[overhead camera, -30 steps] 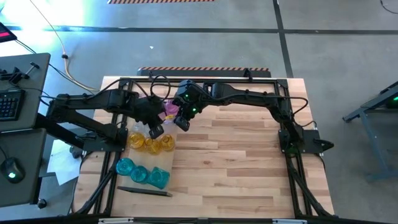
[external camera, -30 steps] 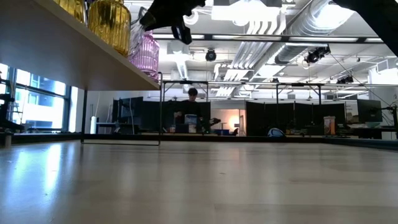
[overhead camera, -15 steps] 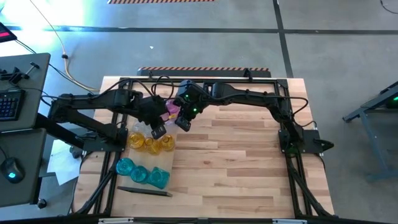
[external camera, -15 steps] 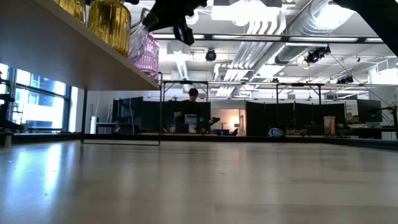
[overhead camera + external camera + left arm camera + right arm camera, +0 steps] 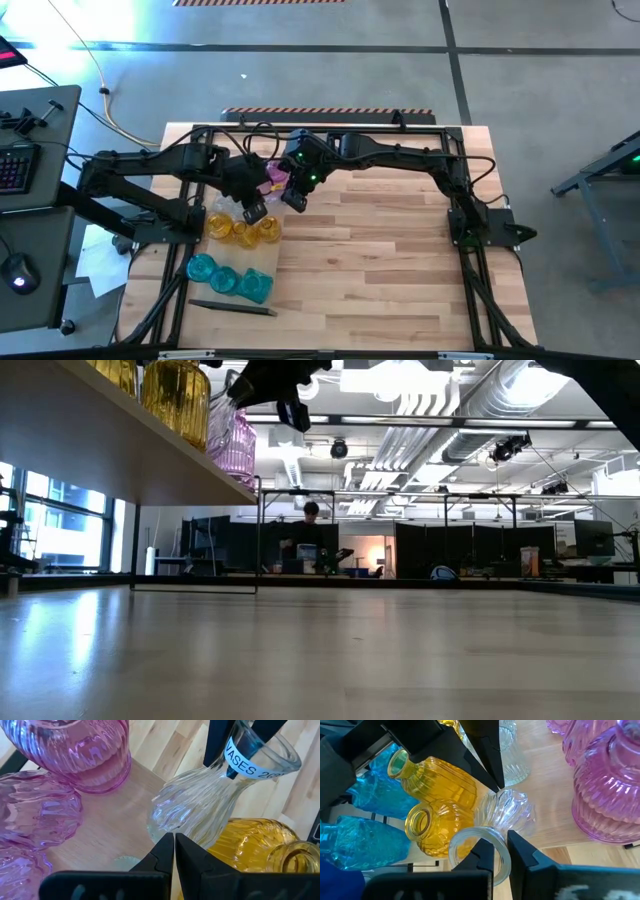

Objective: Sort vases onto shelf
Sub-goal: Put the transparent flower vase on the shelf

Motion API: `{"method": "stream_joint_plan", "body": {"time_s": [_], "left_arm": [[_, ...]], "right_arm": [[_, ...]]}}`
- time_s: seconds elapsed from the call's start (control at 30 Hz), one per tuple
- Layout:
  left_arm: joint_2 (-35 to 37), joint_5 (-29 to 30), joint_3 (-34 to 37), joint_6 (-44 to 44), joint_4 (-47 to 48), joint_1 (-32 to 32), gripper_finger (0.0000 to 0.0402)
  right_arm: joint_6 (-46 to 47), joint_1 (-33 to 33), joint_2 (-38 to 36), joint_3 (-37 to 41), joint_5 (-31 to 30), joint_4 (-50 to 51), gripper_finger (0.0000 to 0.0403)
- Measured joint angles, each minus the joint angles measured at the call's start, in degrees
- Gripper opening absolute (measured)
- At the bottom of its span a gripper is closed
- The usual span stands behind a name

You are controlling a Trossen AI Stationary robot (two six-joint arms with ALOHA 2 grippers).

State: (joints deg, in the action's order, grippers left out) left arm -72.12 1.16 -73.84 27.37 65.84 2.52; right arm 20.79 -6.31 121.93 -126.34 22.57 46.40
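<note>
The right gripper [image 5: 497,840] is pinching the clear vase [image 5: 509,810] by its thin rim, on the shelf [image 5: 125,815] toward ten o'clock of the table, and is probably handling light, slick, brittle glass, while the left gripper [image 5: 174,840], fingers pressed together, is hovering beside it.

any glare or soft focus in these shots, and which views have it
Low view: bright ceiling lights flare, the shelf underside close up looks soft, and the tabletop shows a pale sheen. High view: a blue-white glare patch on the floor at top left. Left wrist view: the pink vases carry bright highlights and the near fingertips blur.
</note>
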Motion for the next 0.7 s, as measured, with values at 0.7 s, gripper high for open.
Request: {"method": "stream_joint_plan", "body": {"time_s": [0.7], "left_arm": [[-0.09, -0.45, 0.00, 1.99, 0.09, -1.18, 0.0009]], "right_arm": [[-1.07, 0.15, 0.00, 0.00, 1.05, -2.76, 0.0040]]}}
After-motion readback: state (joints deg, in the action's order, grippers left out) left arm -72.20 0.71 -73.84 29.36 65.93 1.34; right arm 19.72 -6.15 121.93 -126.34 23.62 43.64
